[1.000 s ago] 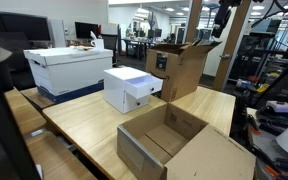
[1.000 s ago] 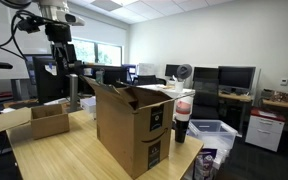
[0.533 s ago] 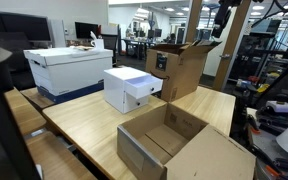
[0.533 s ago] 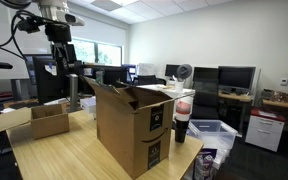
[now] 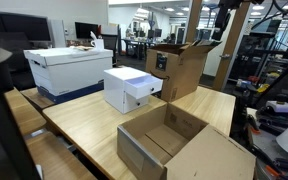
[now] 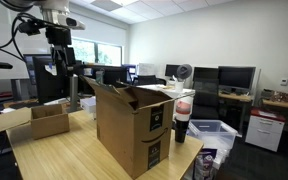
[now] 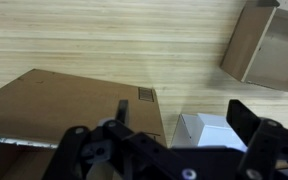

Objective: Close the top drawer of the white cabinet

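The white cabinet stands on the wooden table between the big white lidded box and the tall cardboard box. Its top drawer faces the tall box and seems to stick out a little; the knob is small but visible. My gripper hangs near the top of the tall cardboard box, higher than the cabinet, and also shows in an exterior view. In the wrist view the gripper is open and empty, with the cabinet's top below between the fingers.
A tall cardboard box with open flaps stands next to the cabinet. A low open cardboard box sits at the table's near end. A large white lidded storage box stands behind the cabinet. Office desks and monitors surround the table.
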Action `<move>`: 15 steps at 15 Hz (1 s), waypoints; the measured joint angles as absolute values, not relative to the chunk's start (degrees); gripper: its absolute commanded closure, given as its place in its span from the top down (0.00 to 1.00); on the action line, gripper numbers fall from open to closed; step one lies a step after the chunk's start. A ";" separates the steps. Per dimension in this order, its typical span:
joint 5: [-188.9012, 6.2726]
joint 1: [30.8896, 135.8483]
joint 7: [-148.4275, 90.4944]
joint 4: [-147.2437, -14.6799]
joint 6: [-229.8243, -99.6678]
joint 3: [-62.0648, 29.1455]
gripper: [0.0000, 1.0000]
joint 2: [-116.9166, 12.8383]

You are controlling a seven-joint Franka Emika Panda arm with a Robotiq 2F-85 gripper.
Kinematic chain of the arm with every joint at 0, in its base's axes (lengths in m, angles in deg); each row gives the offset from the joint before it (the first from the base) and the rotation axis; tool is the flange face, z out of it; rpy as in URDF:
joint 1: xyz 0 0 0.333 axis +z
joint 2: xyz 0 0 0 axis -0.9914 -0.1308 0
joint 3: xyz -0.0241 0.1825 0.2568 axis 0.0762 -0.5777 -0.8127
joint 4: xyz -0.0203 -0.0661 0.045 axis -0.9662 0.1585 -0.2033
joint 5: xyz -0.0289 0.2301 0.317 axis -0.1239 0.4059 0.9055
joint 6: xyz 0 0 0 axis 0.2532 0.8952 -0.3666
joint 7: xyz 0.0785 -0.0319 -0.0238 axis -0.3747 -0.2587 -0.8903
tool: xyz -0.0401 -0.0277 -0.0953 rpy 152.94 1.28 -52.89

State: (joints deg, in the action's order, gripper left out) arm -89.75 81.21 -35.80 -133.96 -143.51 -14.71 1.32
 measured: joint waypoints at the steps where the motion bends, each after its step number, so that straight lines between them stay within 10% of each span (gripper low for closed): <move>1: -89.75 81.21 -35.80 -133.96 -143.36 -14.71 1.00 0.98; 15: -89.77 81.28 -36.03 -135.68 -146.16 -14.97 1.00 -2.88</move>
